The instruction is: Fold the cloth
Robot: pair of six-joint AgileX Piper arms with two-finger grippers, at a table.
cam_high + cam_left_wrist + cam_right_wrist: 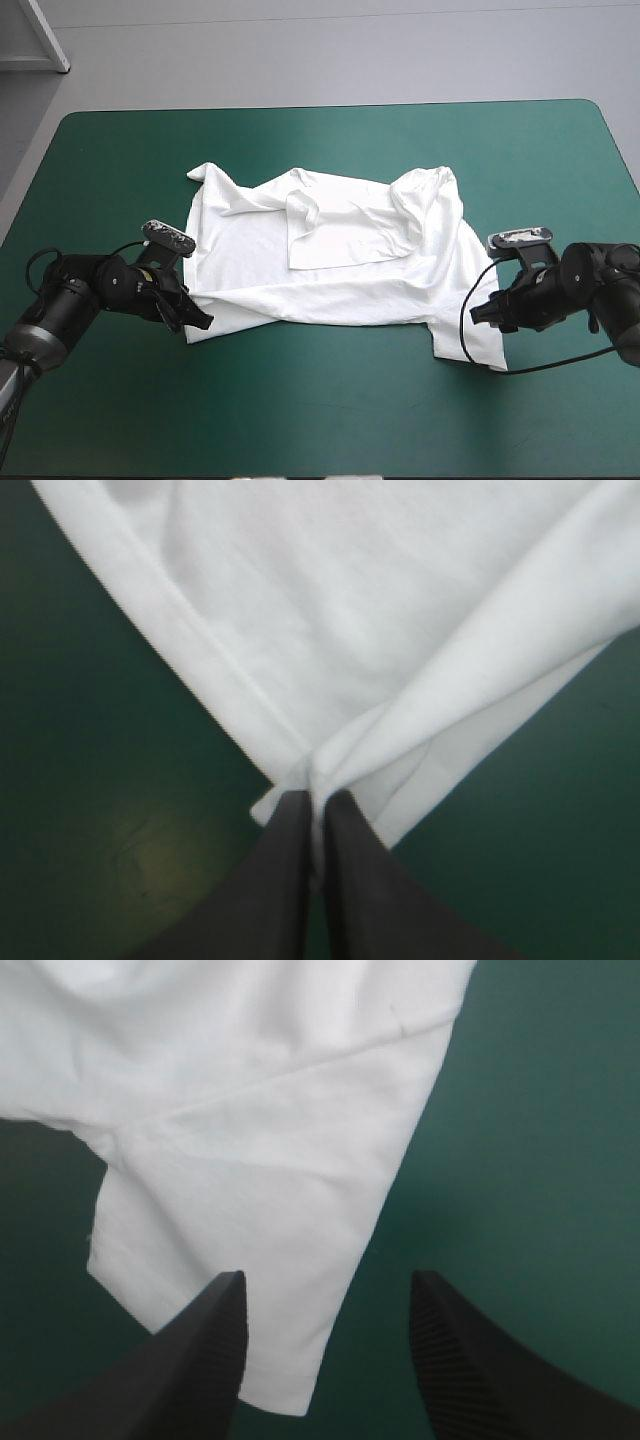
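The white T-shirt lies partly spread and wrinkled on the teal-green cover, with a folded flap near its middle. My left gripper is at the shirt's near left corner; in the left wrist view its black fingers are pinched together on that corner of the T-shirt. My right gripper moves above the shirt's right side by a sleeve. In the right wrist view its fingers stand apart, the sleeve's edge lying between them on the table.
The teal-green cover shows bare along the near side and beyond the shirt toward the far edge. A black cable loops in the air by the right arm.
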